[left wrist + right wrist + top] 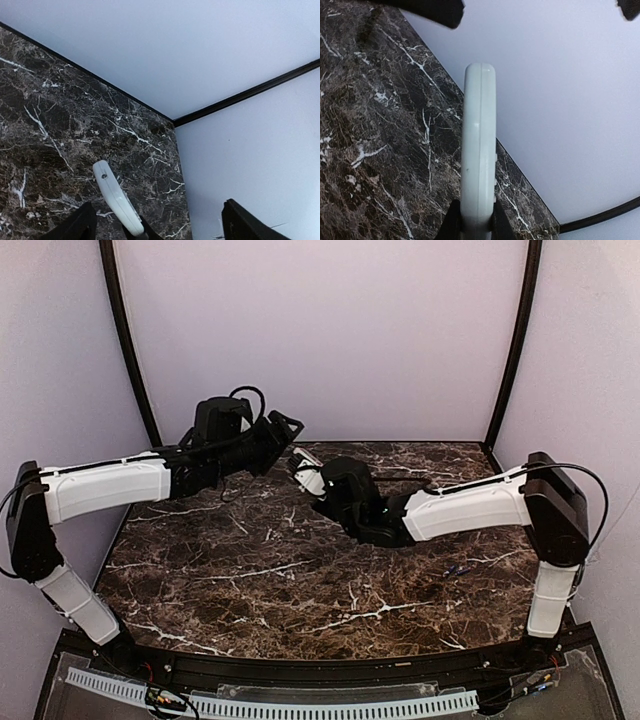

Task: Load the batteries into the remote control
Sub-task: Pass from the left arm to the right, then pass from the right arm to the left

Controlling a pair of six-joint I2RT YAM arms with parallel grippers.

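Holding the remote control up in the air like that, which one is it? (Sam)

It is the right gripper. It is squeezed tight on one end. The thin edge faces its camera, and the rest sticks out over the table. (Ana)

Why hold it up? (Sam)

I think so the back can be turned to take the batteries. I cannot see the battery hole from here. (Ana)

And the left gripper? (Sam)

Spread wide, holding nothing. The remote's free end is near its fingers, and I see no touching. (Ana)

Where are the batteries? (Sam)

Tiny dark bits lie on the table by the right arm, well apart from the remote. I think that is them, but they are too small to be sure. (Ana)

Is there room to move? (Sam)

The back wall is near behind both grippers. The middle of the table has more room, so coming back that way looks safer. (Ana)
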